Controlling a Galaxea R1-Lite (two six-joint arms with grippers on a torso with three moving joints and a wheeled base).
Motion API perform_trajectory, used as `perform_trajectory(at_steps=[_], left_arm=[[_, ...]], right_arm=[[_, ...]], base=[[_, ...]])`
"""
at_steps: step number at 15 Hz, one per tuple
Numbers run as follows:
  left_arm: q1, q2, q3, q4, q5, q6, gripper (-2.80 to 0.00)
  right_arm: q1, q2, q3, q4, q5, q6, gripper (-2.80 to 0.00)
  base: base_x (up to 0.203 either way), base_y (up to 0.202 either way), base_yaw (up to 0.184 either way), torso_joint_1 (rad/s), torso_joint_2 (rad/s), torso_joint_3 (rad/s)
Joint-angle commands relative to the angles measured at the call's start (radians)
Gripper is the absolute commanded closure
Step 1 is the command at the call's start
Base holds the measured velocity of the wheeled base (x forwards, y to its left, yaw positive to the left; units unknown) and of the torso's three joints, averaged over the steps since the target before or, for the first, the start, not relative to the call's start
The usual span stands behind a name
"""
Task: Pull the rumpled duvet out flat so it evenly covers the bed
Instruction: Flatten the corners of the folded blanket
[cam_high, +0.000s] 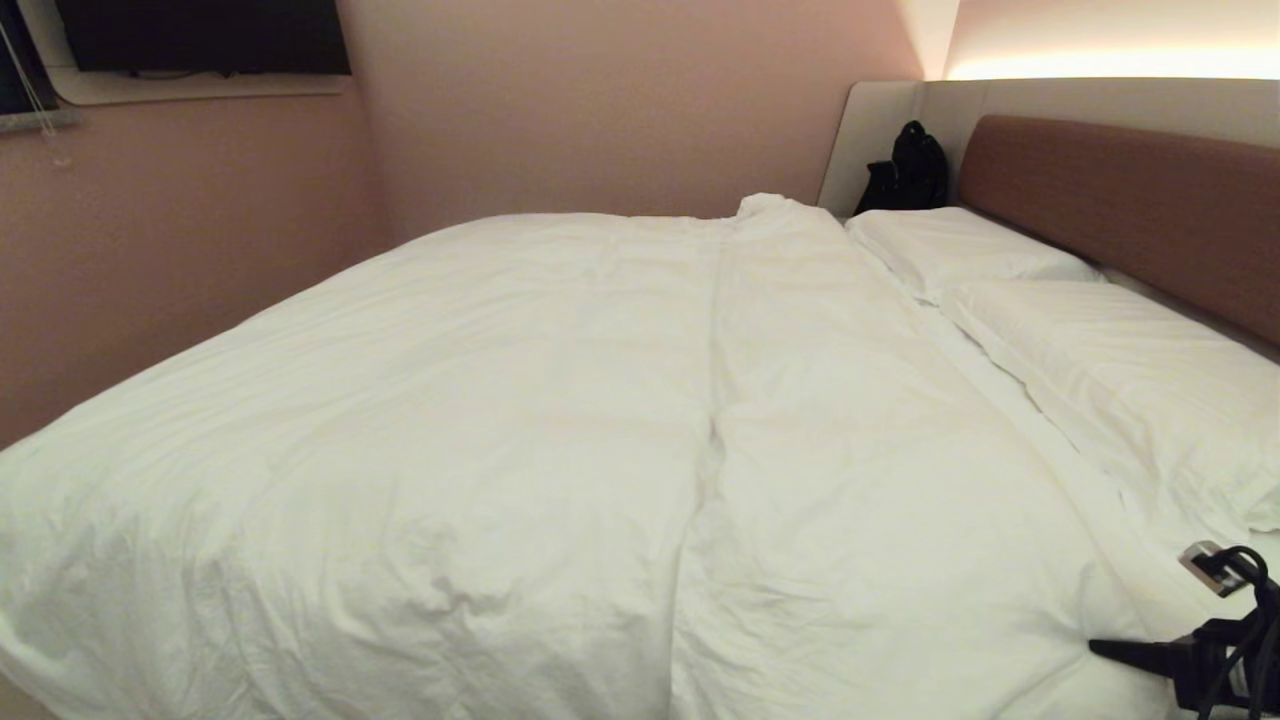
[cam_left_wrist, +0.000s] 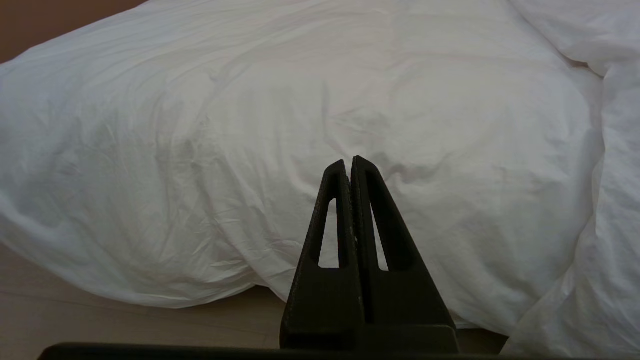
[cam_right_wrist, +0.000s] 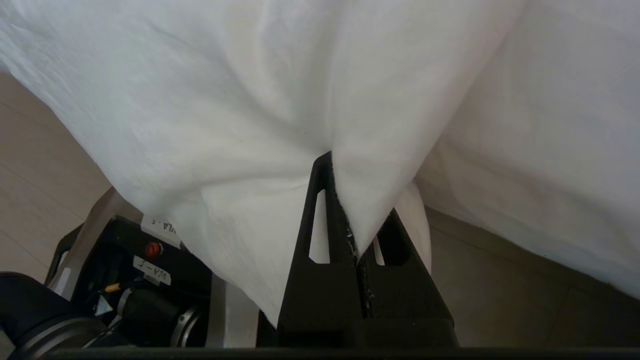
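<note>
Duvet (cam_high: 560, 420) was spread over most of the bed (cam_high: 1150, 210), reaching up near the two pillows (cam_high: 1100, 350). Your right gripper (cam_right_wrist: 345, 200) was clamped on a fold at the duvet's near edge. Your left gripper (cam_left_wrist: 348, 167) was closed on nothing, parked just off that same edge.

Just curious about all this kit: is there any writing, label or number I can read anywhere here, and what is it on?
Upper white sticker on the robot's black base: handwritten, too blurred to read.
Lower white sticker, same base: handwritten, too blurred to read.
Duvet, pillows, headboard: no text.
</note>
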Motion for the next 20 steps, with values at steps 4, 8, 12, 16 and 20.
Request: perform_trajectory(at_steps=[4,8,12,16,20], left_arm=[[0.000,0.000,0.000,0.000,0.000,0.000,0.00],[0.000,0.000,0.000,0.000,0.000,0.000,0.00],[0.000,0.000,0.000,0.000,0.000,0.000,0.00],[0.000,0.000,0.000,0.000,0.000,0.000,0.00],[0.000,0.000,0.000,0.000,0.000,0.000,0.00]], right_arm=[[-0.033,-0.019,0.050,-0.001,-0.068,-0.021,0.00],[-0.052,-0.022,0.079,-0.002,-0.071,-0.035,0.00],[-0.058,-0.030,0.110,-0.008,-0.072,-0.042,0.00],[-0.080,-0.039,0.121,-0.007,-0.071,-0.047,0.00],[-0.083,-0.039,0.127,-0.008,-0.071,-0.047,0.00]], base=[[0.000,0.000,0.000,0.000,0.00,0.000],[0.000,0.000,0.000,0.000,0.00,0.000],[0.000,0.000,0.000,0.000,0.00,0.000],[0.000,0.000,0.000,0.000,0.00,0.000],[0.000,0.000,0.000,0.000,0.00,0.000]])
